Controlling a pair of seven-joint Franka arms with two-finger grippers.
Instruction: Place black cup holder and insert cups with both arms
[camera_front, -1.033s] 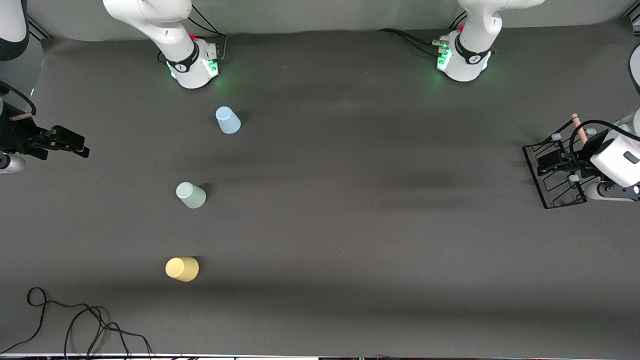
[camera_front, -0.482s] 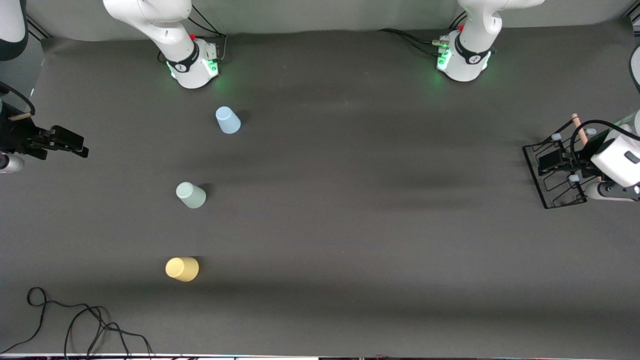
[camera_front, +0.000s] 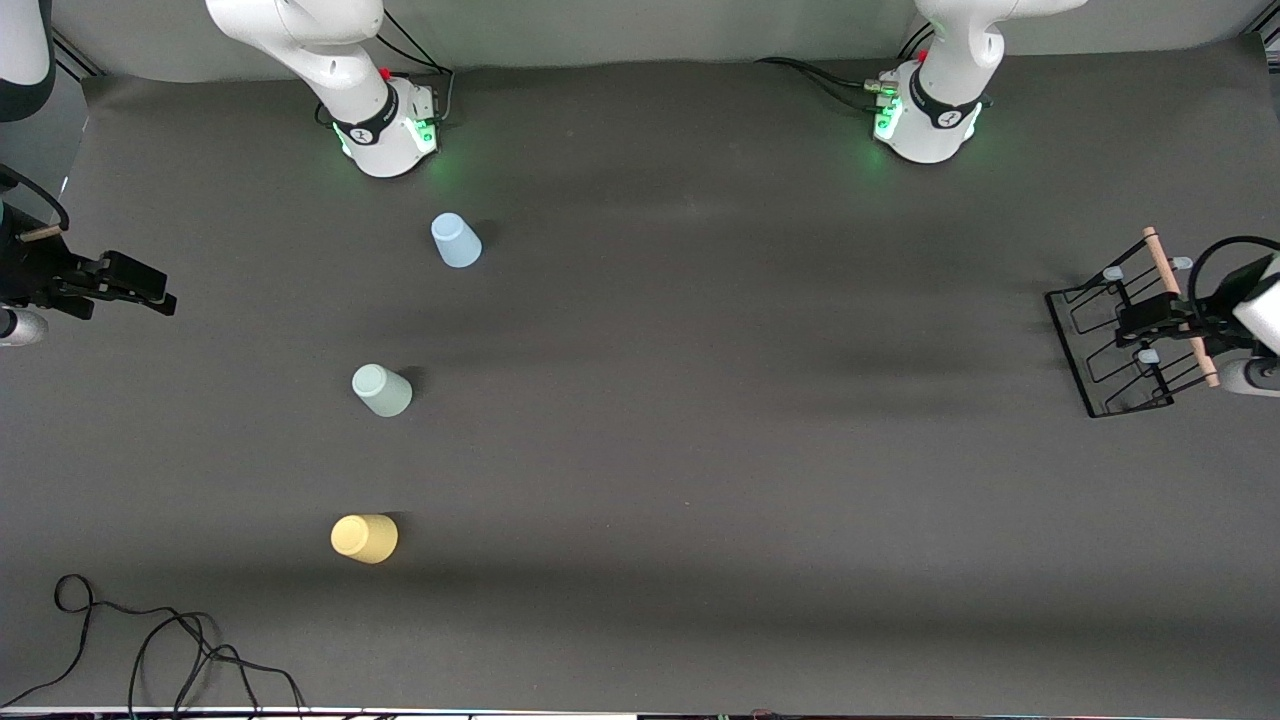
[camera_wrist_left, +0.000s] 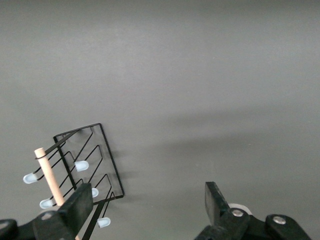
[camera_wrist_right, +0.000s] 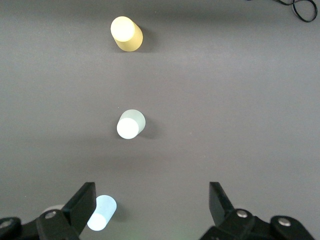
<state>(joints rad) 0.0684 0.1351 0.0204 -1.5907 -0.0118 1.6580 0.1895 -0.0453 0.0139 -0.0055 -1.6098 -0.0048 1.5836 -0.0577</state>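
Note:
The black cup holder (camera_front: 1105, 350) stands at the left arm's end of the table, its wooden rod (camera_front: 1180, 300) on top and pale pegs sticking out. My left gripper (camera_front: 1150, 320) is open over it, holding nothing. In the left wrist view the holder (camera_wrist_left: 85, 160) lies by one finger of the left gripper (camera_wrist_left: 147, 202). The blue cup (camera_front: 456, 241), mint cup (camera_front: 381, 390) and yellow cup (camera_front: 364, 538) stand upside down in a row. My right gripper (camera_front: 130, 285) is open and empty at the right arm's end. Its wrist view shows the right gripper (camera_wrist_right: 150, 205) above the yellow cup (camera_wrist_right: 126, 33), mint cup (camera_wrist_right: 131, 124) and blue cup (camera_wrist_right: 101, 212).
A loose black cable (camera_front: 150, 650) lies coiled at the table corner nearest the front camera, at the right arm's end. The two arm bases (camera_front: 385, 130) (camera_front: 925, 120) glow green along the table edge farthest from the front camera.
My left gripper has drawn back over the holder toward the table's end, uncovering more of the wooden rod. The right gripper and the cups have hardly moved.

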